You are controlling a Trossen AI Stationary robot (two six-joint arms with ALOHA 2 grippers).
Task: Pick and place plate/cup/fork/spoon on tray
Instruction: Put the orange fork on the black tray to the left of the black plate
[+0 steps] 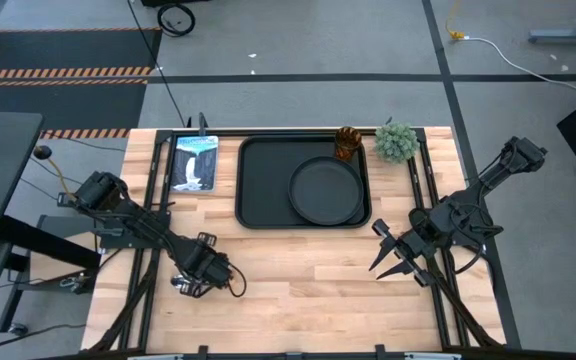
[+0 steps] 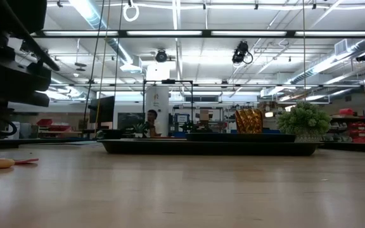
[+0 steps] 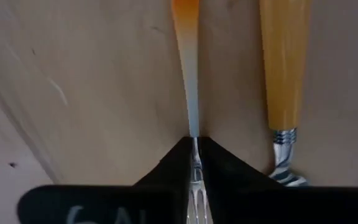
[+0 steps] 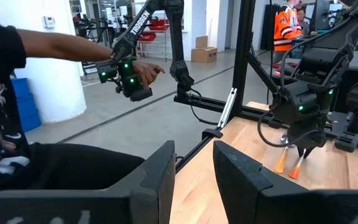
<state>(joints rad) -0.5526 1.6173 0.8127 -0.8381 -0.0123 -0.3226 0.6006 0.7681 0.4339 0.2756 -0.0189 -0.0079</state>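
The fork (image 3: 191, 106) and the spoon (image 3: 284, 68), both with orange handles, lie side by side on the wooden table near its front left. My left gripper (image 1: 194, 282) stands over them, pointing down, shut on the fork. The round black plate (image 1: 325, 190) lies in the right half of the black tray (image 1: 258, 185). The amber cup (image 1: 346, 143) stands at the tray's far right corner; whether it is inside the rim, I cannot tell. My right gripper (image 1: 384, 268) is open and empty, right of the tray's near corner. My left gripper pinches the fork's silver neck (image 3: 194, 146) between its two fingertips, just behind the tines (image 3: 197, 202). The fingers come from above, pointing down, and lie across the fork. The orange handle end (image 3: 185, 12) reaches away from the fingers; whether the fork is off the table, I cannot tell.
A green potted plant (image 1: 396, 142) stands right of the cup, and a blue-white picture card (image 1: 194, 162) lies left of the tray. Bare wood lies between the tray and the near edge. A person's arm (image 4: 73, 46) shows beyond the table.
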